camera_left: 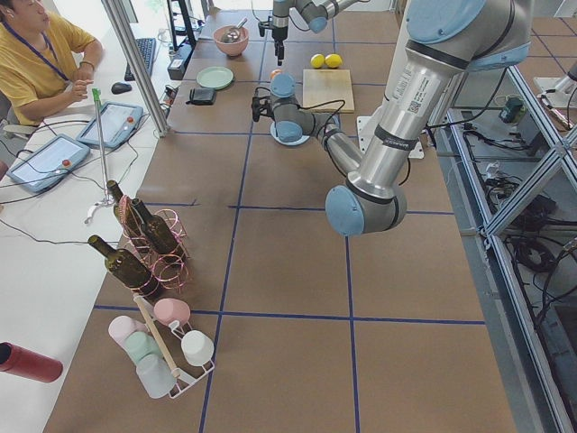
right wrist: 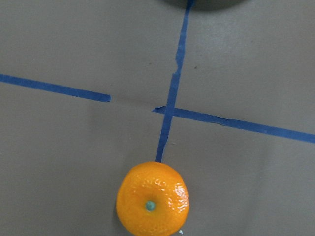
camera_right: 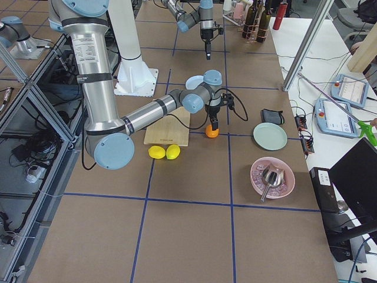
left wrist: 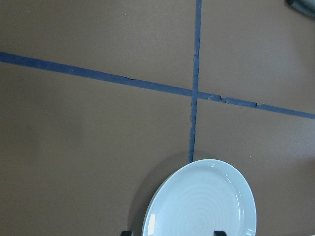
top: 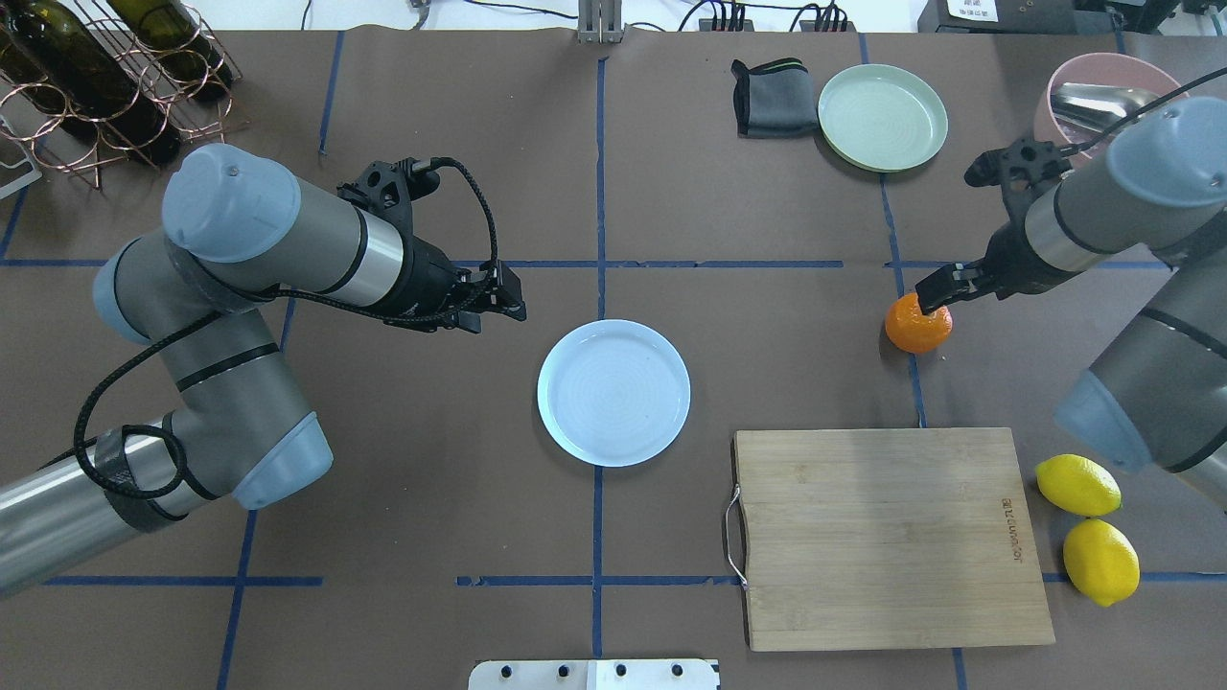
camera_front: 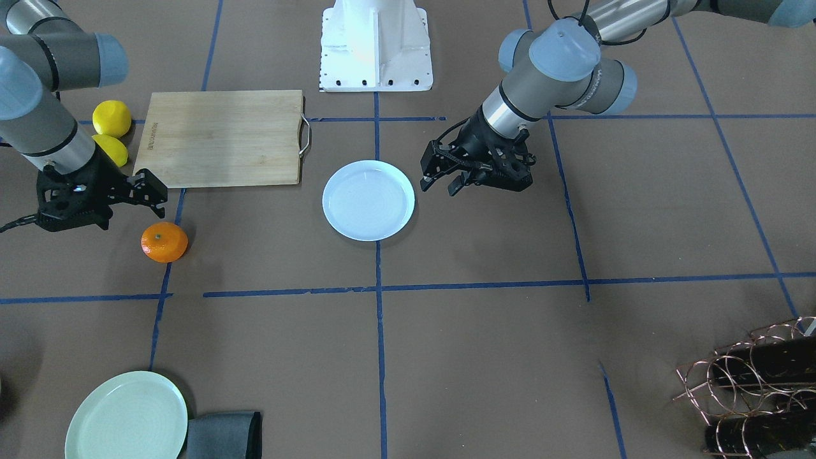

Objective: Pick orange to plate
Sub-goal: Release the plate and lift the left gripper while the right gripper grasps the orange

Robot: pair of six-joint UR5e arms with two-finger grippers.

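R hand (top: 934, 291) open, just above orange (top: 918, 324) | centre, drop straight, squeeze gently | plate (top: 613, 393) well apart

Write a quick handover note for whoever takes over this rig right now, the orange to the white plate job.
Left gripper: open, empty, near the plate.
Right gripper: just above the orange, not gripping it; open.
The orange sits on the table, well apart from the empty plate.
Done: nothing placed yet.
Left to do: grasp the orange, carry it to the plate, release.
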